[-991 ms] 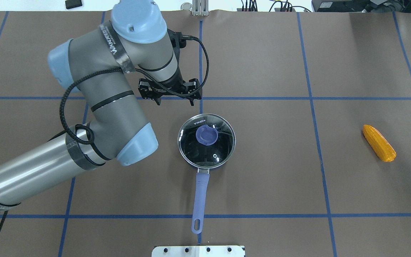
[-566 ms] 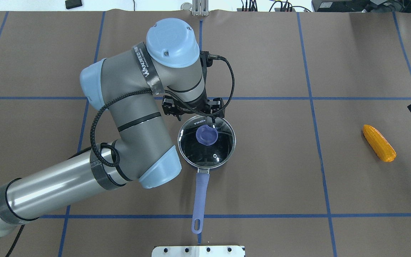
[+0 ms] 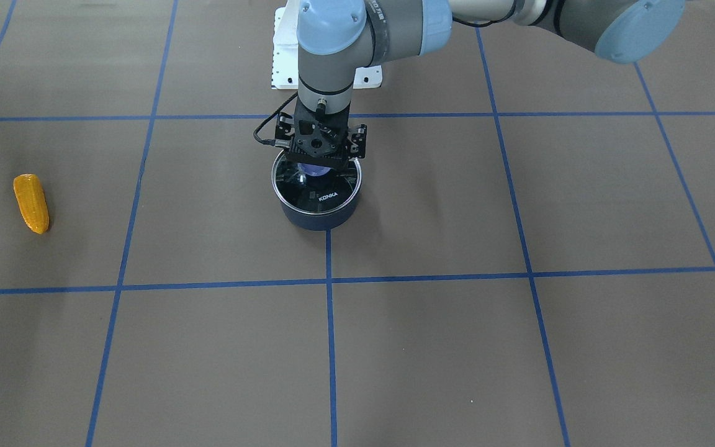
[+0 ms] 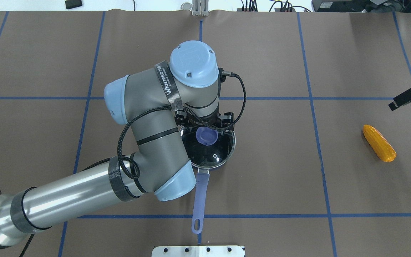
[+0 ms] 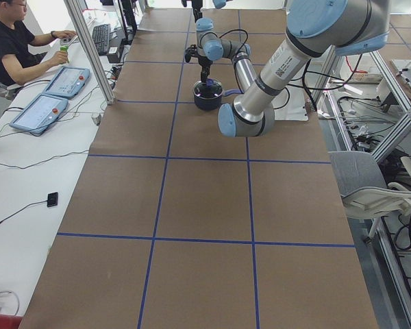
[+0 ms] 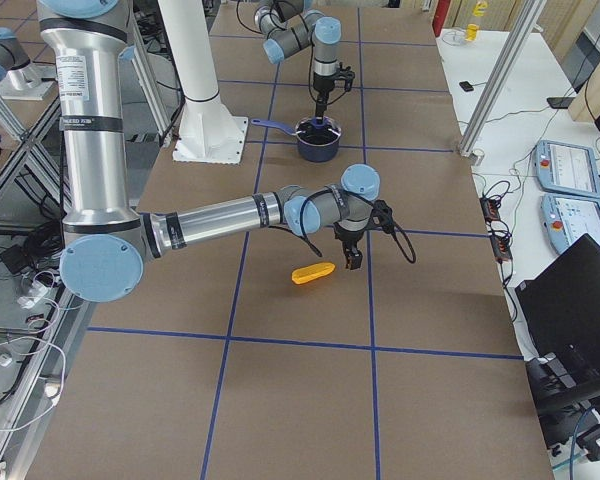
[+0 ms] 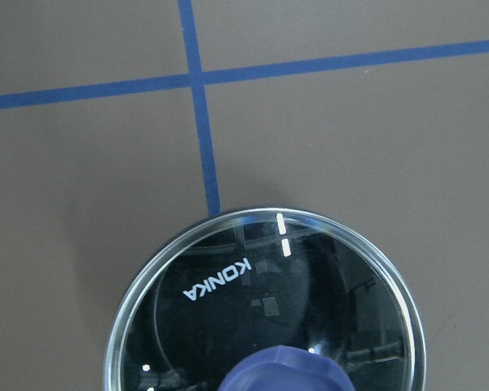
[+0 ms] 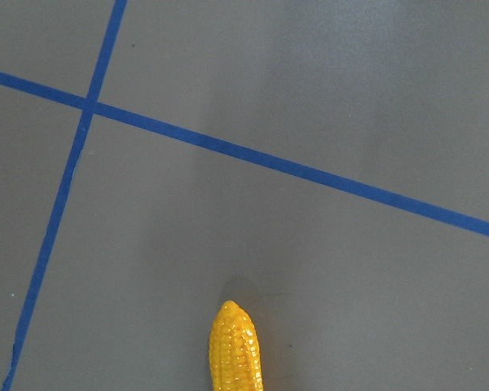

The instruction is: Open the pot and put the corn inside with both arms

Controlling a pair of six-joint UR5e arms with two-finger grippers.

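Observation:
The navy pot (image 3: 320, 217) stands mid-table with its clear glass lid (image 4: 215, 154) on it, and its purple handle (image 4: 200, 196) points toward the robot. My left gripper (image 4: 205, 130) hangs open right over the lid's purple knob (image 7: 285, 373), one finger on each side of it. The corn (image 4: 379, 142) lies on the table at the far right. My right gripper (image 4: 407, 98) hovers just beyond the corn's far end. It is open. The right wrist view shows the corn's tip (image 8: 236, 350).
Brown mat with a blue tape grid. The white robot mount plate (image 4: 198, 251) sits at the near edge behind the pot handle. An operator (image 5: 14, 41) sits at a side desk with control tablets.
My left arm has swung right and toward the robot, bringing its open gripper from beyond the pot to over the lid knob. My right gripper has come further into view near the corn.

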